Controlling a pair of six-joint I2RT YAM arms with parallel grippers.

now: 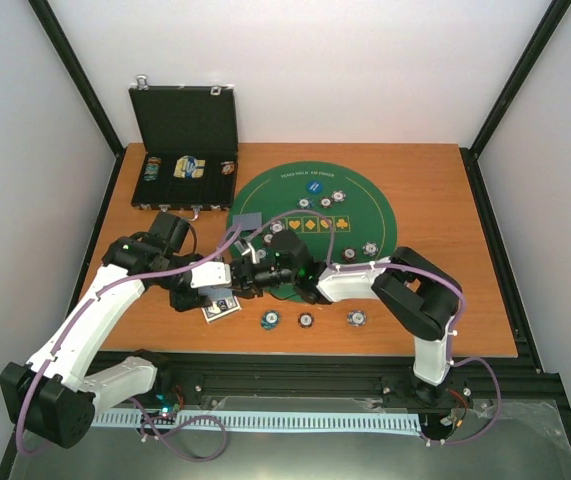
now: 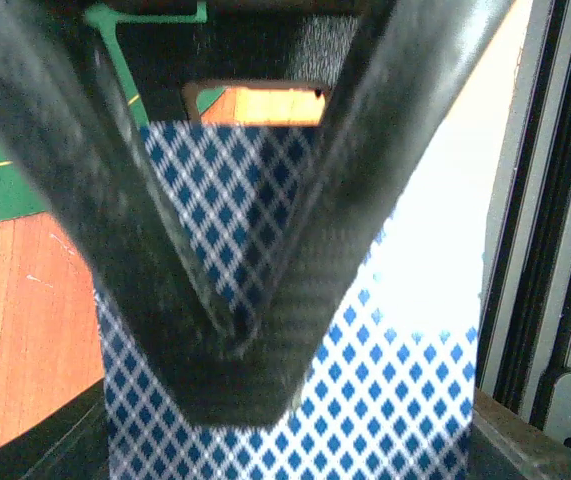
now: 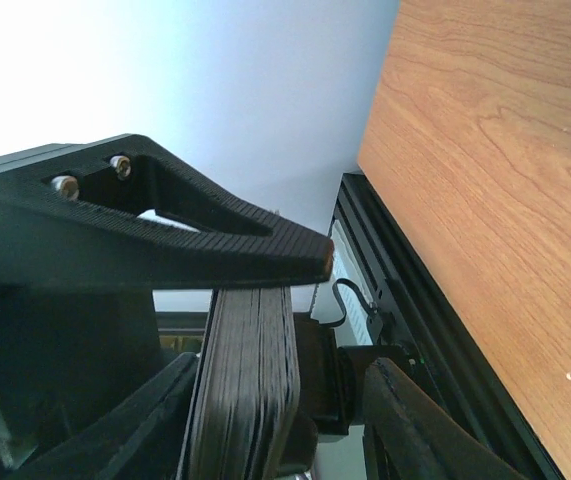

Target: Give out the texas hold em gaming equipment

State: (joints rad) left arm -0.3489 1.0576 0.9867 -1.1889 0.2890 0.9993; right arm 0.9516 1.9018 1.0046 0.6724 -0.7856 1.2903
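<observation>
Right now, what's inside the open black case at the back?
Three small things lie in the black case: a bluish thing left, a yellow-white thing middle, a small round thing right. They're too small to name, and whatever is under them is covered.

Case (image 1: 187, 120) behind-left of mat (image 1: 365, 210); three chips (image 1: 306, 320) before mat on table (image 1: 445, 300); card (image 1: 221, 308) left of chips.

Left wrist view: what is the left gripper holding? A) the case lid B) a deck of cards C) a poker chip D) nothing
B: the left gripper is holding a deck of cards, whose blue diamond-patterned back fills the view under the fingers.
</observation>
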